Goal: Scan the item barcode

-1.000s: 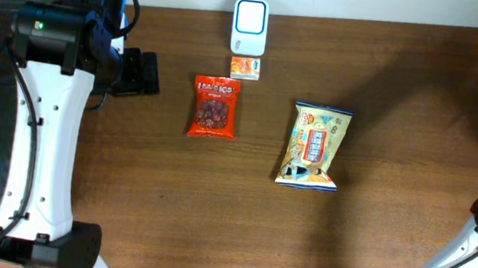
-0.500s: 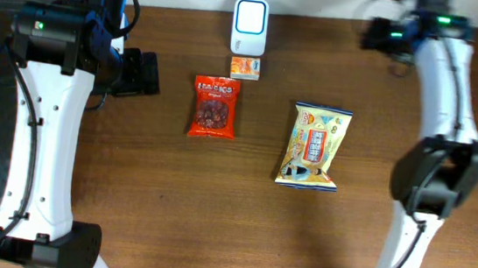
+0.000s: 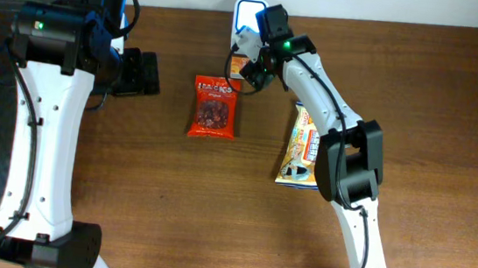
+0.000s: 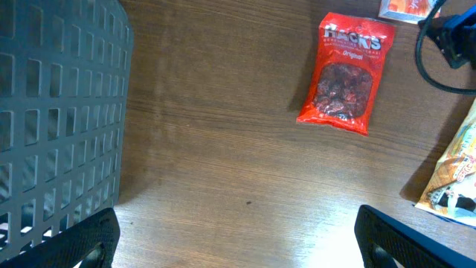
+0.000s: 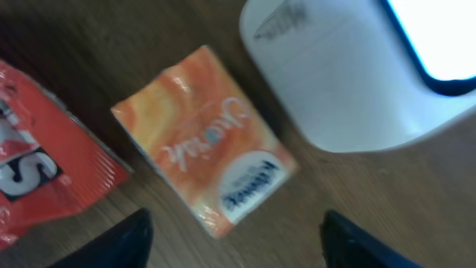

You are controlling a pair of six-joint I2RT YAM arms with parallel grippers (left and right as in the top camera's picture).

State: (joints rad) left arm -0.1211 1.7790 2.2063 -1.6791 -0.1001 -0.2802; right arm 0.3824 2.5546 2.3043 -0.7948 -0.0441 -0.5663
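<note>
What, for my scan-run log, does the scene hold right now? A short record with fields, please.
scanner: white, screen lit, at the far edge of the table
small orange pack: flat, just in front of the scanner
red snack bag: flat, next to the pack
yellow snack bag: flat, right of the red one, partly hidden by the right arm
right hand: open, over the pack, holding nothing
left hand: open, empty, near a mesh basket
</note>
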